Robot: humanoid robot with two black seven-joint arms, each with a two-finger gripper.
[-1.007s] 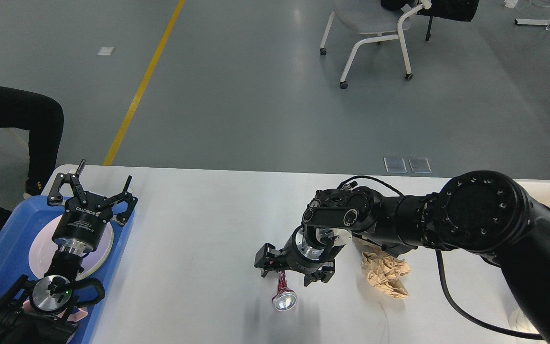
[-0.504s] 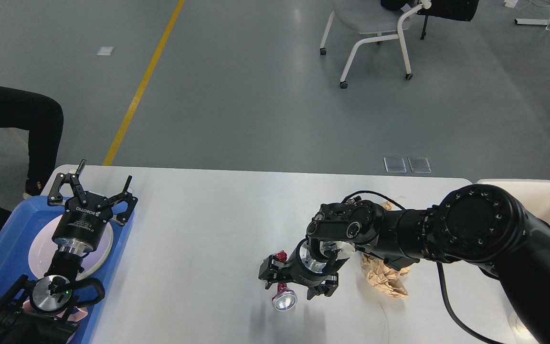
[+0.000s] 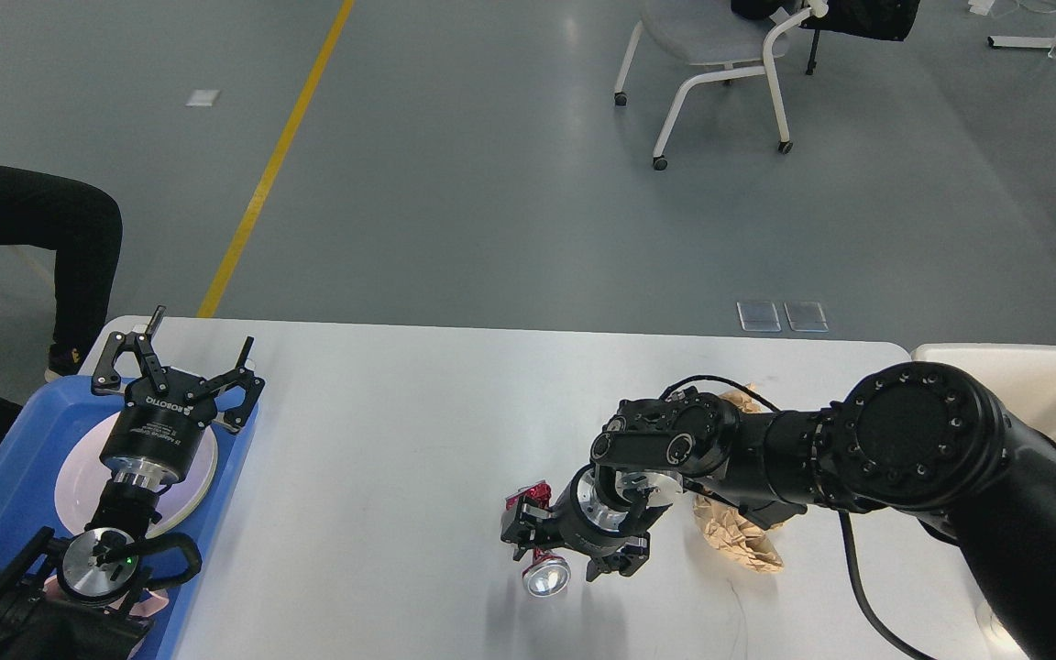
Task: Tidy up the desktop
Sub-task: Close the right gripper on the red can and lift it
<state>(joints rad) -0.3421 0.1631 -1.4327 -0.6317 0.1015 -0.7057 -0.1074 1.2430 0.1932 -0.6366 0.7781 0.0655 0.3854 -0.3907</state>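
Note:
The white desktop fills the lower half of the head view. Near its front middle lies a crushed red can, silver end toward me, its red far end showing behind the wrist. My right gripper points down right over the can, fingers spread wide on either side of it, open. Whether the fingers touch the can is hidden. At the far left my left gripper hangs open and empty above a white plate in the blue tray.
Crumpled brown paper lies just right of the right gripper, partly under my forearm. A beige bin stands at the desk's right end. A person's leg is beyond the left corner, and a chair stands far back.
My right gripper has come down and slightly toward me over the can, so the can's red far end now shows behind it. The left arm has not moved.

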